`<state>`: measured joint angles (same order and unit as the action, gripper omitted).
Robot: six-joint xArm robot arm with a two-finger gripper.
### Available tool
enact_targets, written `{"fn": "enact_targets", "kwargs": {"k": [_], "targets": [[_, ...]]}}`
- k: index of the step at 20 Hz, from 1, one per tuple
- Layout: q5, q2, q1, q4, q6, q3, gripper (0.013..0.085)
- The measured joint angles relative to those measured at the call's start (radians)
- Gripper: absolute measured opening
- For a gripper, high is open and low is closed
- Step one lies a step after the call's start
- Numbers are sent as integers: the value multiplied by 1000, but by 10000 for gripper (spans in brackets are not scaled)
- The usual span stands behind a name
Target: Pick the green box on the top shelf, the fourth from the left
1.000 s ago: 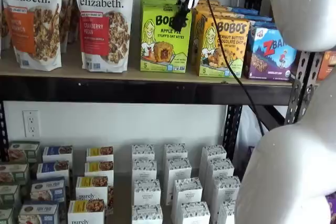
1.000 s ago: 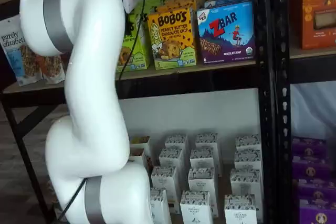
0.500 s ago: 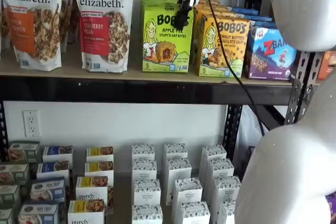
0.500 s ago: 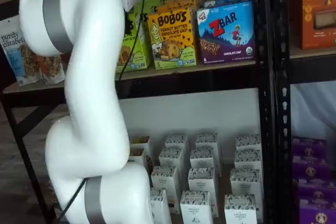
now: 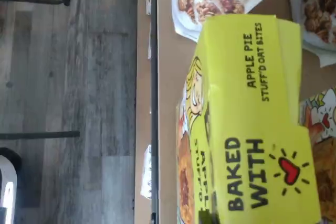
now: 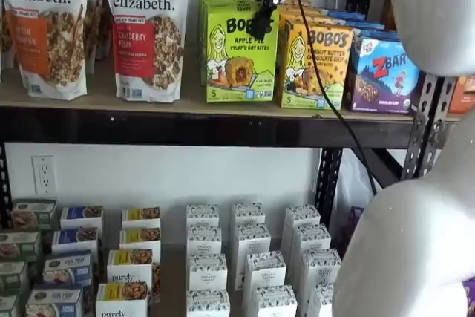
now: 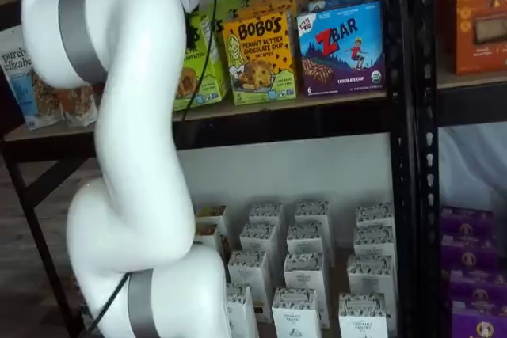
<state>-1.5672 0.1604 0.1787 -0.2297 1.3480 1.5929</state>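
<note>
The lime-green Bobo's Apple Pie box stands on the tan top shelf, between a granola bag and a yellow-orange Bobo's box. It is tilted a little, with its front drawn out past the row behind it. My gripper hangs from above with its black fingers closed on the box's upper right edge. In a shelf view the box is partly hidden by my arm. The wrist view shows the box's top close up above the shelf board; a black fingertip just shows at the bottom edge there.
The yellow-orange Bobo's peanut butter box and the blue ZBar box stand right of it. Purely Elizabeth bags stand to its left. A black cable hangs from the gripper. My white arm fills the foreground. Small white boxes stand below.
The green box has shifted a little right and forward, rising slightly with the gripper on it. The gripper has risen a little too.
</note>
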Motion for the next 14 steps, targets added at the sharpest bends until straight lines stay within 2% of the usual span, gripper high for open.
{"fn": "enact_targets", "kwargs": {"k": [9,14], "targets": [[-34,73,4,-3,-9,-50,210],[-47,118,10,10,-14,-88,210]]}}
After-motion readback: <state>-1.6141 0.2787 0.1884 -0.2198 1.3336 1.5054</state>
